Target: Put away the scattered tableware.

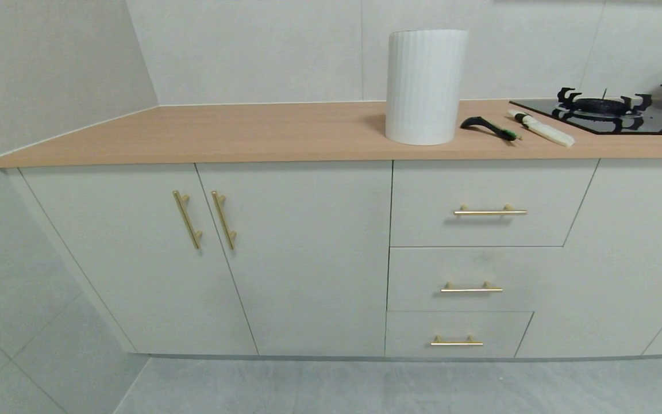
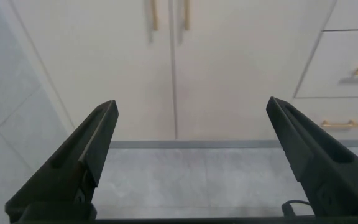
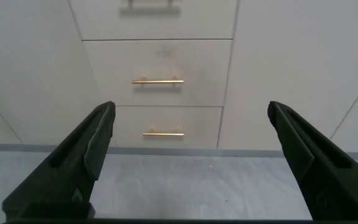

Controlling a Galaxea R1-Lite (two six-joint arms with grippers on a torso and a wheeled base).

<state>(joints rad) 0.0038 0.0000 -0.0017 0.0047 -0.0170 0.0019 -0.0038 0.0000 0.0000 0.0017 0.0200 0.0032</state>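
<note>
The black utensil (image 1: pixel 489 127) and white utensil (image 1: pixel 541 127) lie on the worktop (image 1: pixel 250 132), just beside the holder (image 1: pixel 426 86). The left hand (image 2: pixel 191 104) and right hand (image 3: pixel 191 106) gape wide, low before the cabinets (image 1: pixel 308 259). Best lift the right hand above one utensil, then close squarely across its handle.

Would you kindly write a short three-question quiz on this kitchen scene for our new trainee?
1. True or false: all three drawers are closed.
2. The white ribbed container stands on: A the wooden countertop; B the floor; C a cabinet shelf.
3. How many utensils lie on the countertop between the container and the hob?
Key: 1 true; 2 A; 3 two.
</note>
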